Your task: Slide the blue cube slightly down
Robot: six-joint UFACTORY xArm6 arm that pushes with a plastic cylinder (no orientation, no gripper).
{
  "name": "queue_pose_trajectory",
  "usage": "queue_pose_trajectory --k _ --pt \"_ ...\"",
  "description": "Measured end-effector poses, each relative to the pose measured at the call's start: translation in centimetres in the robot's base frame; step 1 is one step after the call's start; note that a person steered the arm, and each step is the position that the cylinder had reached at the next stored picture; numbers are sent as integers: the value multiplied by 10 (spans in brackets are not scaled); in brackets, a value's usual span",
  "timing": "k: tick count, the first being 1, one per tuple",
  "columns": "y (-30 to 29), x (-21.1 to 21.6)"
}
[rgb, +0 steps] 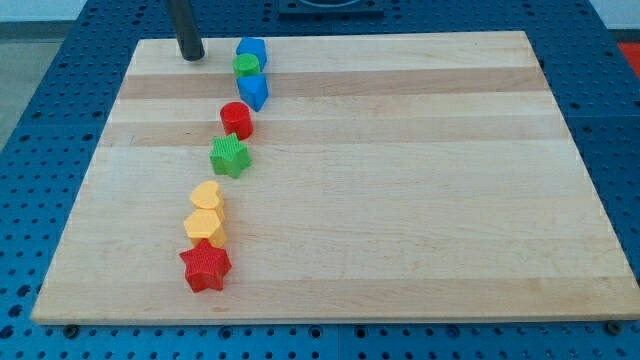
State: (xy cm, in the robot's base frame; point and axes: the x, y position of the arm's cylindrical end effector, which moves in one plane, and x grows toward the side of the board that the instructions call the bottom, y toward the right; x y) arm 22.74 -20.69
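Blue plastic cube [251, 50] sits at wooden board's [420, 180] top edge, touching green cylinder [245, 66] just below. Dark rod's tip [191, 56] is seen to cube's left, apart. No claw fitted, so no grip state.

A straight, smooth, dark grey rod, round in section, with a faint sheen along its side; my tip [191, 57] ends blunt and plain.
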Motion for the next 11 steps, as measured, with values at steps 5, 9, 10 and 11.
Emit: queue_pose_trajectory --k 5,9,10,11 --pt "-9 -32" --pt "140 21" --pt "193 36" --pt "215 52"
